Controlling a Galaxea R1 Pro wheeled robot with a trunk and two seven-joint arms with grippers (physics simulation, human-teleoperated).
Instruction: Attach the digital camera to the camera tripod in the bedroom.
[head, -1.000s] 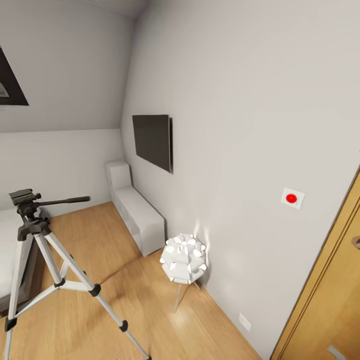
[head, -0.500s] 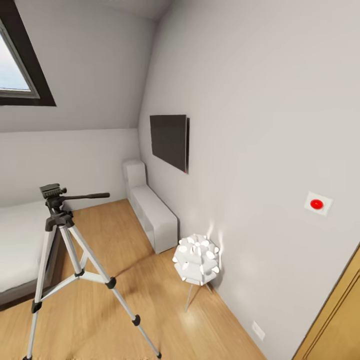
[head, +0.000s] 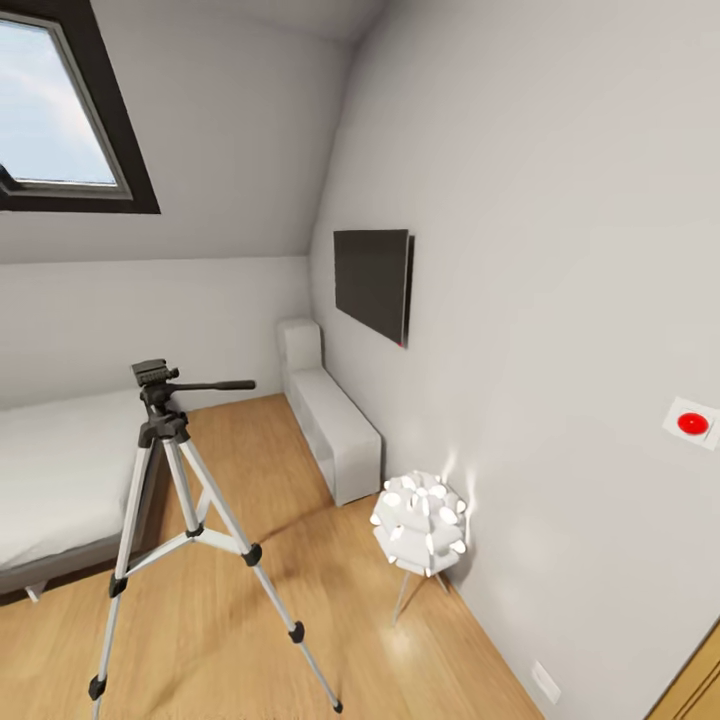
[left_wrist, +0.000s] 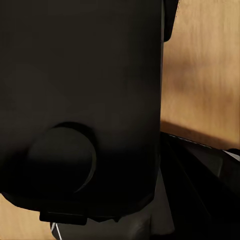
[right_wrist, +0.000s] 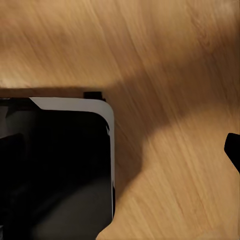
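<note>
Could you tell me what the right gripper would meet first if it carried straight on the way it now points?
Probably the light wood floor: the right wrist view looks onto it, beside a dark, white-edged body. Depth is unclear.

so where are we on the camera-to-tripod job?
Done: the robot is in the bedroom, with the camera tripod standing on the wood floor by the bed, its head bare. In hand: the left wrist view shows a large black object up close, probably the digital camera, though the grip itself can't be confirmed. Left: close in on the tripod and mount the camera on its head.
</note>
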